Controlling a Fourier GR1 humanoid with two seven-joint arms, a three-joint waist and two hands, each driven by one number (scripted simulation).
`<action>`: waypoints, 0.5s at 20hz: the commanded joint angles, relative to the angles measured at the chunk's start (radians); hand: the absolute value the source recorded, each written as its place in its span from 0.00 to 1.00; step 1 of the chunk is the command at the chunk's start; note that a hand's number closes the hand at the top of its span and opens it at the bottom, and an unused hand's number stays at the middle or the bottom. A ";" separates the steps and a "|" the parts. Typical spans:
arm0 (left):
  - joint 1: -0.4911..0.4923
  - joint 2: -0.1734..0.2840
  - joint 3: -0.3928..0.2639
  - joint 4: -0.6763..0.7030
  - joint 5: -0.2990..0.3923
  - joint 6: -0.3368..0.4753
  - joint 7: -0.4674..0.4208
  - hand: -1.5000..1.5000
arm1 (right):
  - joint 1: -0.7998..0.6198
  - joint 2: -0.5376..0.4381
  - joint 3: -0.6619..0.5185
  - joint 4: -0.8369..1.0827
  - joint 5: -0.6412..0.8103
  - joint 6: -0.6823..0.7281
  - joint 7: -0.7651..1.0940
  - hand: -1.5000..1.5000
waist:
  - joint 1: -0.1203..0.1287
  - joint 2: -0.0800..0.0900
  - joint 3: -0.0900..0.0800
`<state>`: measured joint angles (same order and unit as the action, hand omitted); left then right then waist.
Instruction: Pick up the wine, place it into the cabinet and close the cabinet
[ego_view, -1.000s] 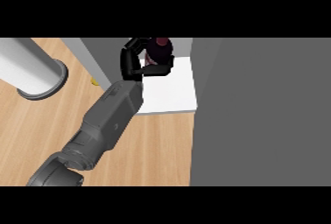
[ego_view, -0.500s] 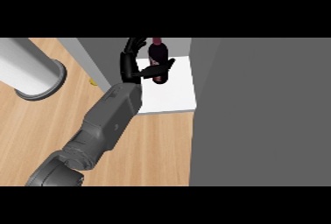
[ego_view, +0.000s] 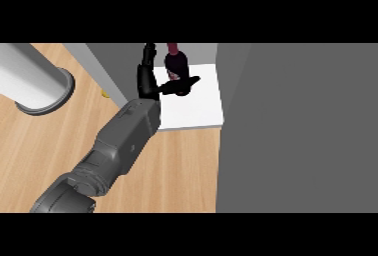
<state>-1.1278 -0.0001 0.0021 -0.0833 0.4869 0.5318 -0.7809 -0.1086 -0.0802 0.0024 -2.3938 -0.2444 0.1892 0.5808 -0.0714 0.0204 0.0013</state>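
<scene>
Standing wine on cabinet shelf, hand open beside it

Head view: wine (ego_view: 176, 62), dark red bottle, sits at the far edge of the white cabinet shelf (ego_view: 203, 107). Only one hand (ego_view: 151, 80) shows, which side unclear; fingers straight, thumb out toward the bottle's base, holding nothing. Grey cabinet door (ego_view: 295, 130) right. Wooden floor (ego_view: 44, 145) below; grey cylinder (ego_view: 33, 82) at left edge.

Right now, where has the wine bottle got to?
In the head view the wine bottle is at top centre, over the cabinet's white shelf, with the hand beside it on the left.
</scene>
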 joint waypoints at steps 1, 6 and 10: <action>0.018 0.000 0.001 0.013 -0.005 0.042 -0.022 0.00 | 0.026 0.008 0.016 -0.064 -0.037 -0.006 0.030 0.00 | -0.011 0.005 -0.003; 0.076 0.003 0.037 -0.016 0.015 -0.012 -0.094 0.00 | 0.045 -0.012 -0.018 -0.073 -0.069 0.019 0.016 0.00 | -0.002 0.004 -0.002; 0.112 0.017 0.032 -0.006 0.005 -0.070 -0.104 0.00 | 0.039 -0.009 -0.025 -0.061 -0.069 0.020 0.002 0.00 | 0.001 0.004 -0.002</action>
<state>-1.0923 -0.0009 0.0242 -0.1065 0.4896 0.5226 -0.8492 -0.0963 -0.0851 0.0058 -2.3961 -0.2498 0.2074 0.5725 -0.0816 0.0215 0.0024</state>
